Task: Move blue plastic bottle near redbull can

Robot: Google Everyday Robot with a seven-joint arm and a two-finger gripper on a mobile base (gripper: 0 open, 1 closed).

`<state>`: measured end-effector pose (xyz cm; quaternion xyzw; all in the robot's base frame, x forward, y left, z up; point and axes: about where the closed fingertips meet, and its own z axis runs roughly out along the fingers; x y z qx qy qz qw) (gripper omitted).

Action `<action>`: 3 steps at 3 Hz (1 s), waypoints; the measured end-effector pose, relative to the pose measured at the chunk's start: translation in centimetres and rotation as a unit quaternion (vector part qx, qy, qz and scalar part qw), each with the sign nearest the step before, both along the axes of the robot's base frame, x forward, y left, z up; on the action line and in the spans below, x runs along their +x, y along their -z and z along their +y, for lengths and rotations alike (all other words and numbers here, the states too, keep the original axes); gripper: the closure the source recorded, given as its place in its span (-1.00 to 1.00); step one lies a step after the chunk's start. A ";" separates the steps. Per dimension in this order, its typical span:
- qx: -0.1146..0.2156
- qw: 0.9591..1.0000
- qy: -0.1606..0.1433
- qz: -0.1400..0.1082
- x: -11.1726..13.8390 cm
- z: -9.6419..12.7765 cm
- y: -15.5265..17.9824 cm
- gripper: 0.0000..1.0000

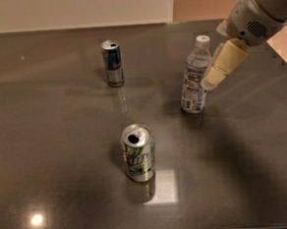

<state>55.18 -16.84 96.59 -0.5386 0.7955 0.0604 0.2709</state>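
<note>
The blue plastic bottle [194, 78] stands upright at the right middle of the dark table [47, 143]; it is clear with a white cap and a white label. The redbull can [113, 63] stands upright farther back and to the left, well apart from the bottle. My gripper [211, 80] reaches in from the upper right, with its cream tip just right of the bottle at label height, very close to it or touching it.
A green-and-white soda can [138, 153] stands open-topped in the front middle of the table. The table's right edge [282, 57] runs near my arm. A pale wall lies behind the table's far edge.
</note>
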 end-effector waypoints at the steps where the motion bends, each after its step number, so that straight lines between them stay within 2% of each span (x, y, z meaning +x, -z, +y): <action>1: 0.029 0.999 0.019 0.007 1.4 0.5 0.7 -1.00; 3: 0.055 0.997 0.038 0.033 1.8 0.2 2.2 -1.00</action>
